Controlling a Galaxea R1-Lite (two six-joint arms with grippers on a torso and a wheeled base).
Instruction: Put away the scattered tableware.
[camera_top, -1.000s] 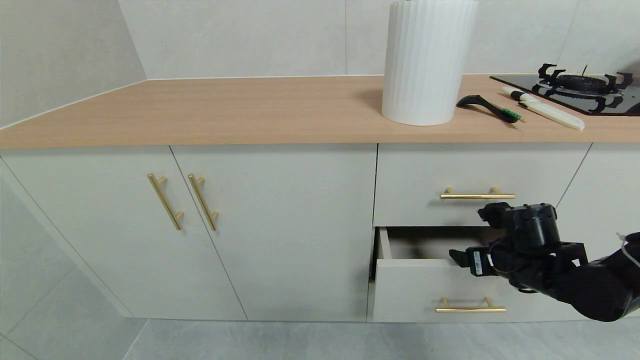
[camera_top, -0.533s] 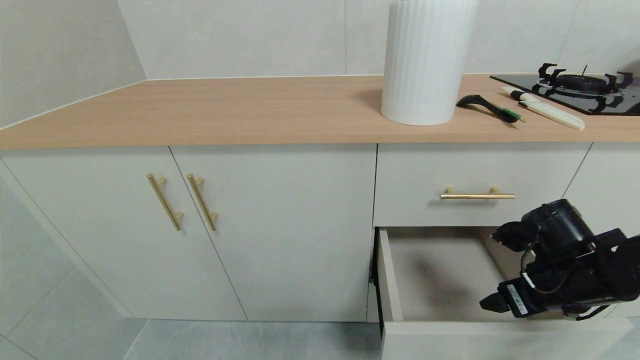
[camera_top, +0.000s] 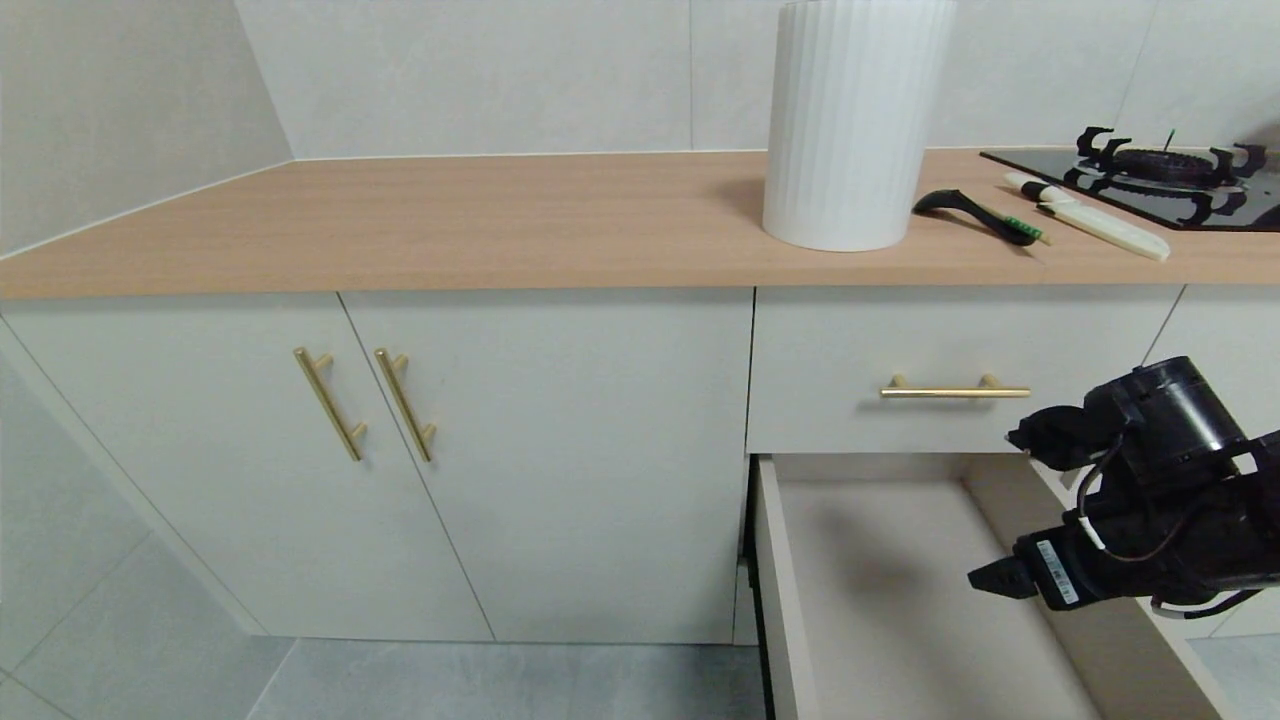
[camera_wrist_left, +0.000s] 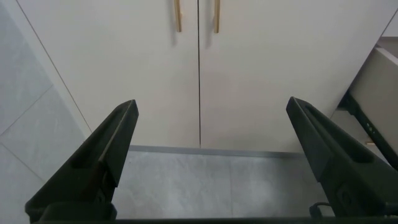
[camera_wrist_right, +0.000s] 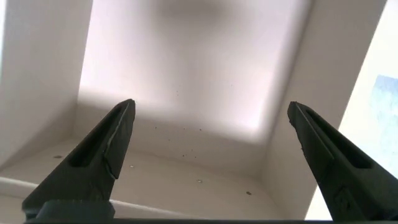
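On the wooden countertop (camera_top: 450, 220) lie a black spoon with a green-tipped handle (camera_top: 975, 213) and a white knife (camera_top: 1095, 225), beside a tall white ribbed container (camera_top: 850, 120). Below them the lower drawer (camera_top: 780, 590) is pulled far out and its pale inside (camera_wrist_right: 186, 93) holds nothing. My right gripper (camera_top: 1020, 510) hangs over the drawer's right side, open and gripping nothing (camera_wrist_right: 211, 162). My left gripper (camera_wrist_left: 211, 162) is open too, low down, facing the cabinet doors (camera_wrist_left: 199, 68) and the floor.
A black gas hob (camera_top: 1165, 175) sits at the counter's far right. The upper drawer with its gold handle (camera_top: 955, 392) is closed. Two cabinet doors with gold handles (camera_top: 365, 400) stand closed on the left. Grey tiled floor (camera_top: 150, 650) lies below.
The lower drawer has slid out much farther, its front now below the picture. My right gripper moved back and to the right with it, then rose slightly.
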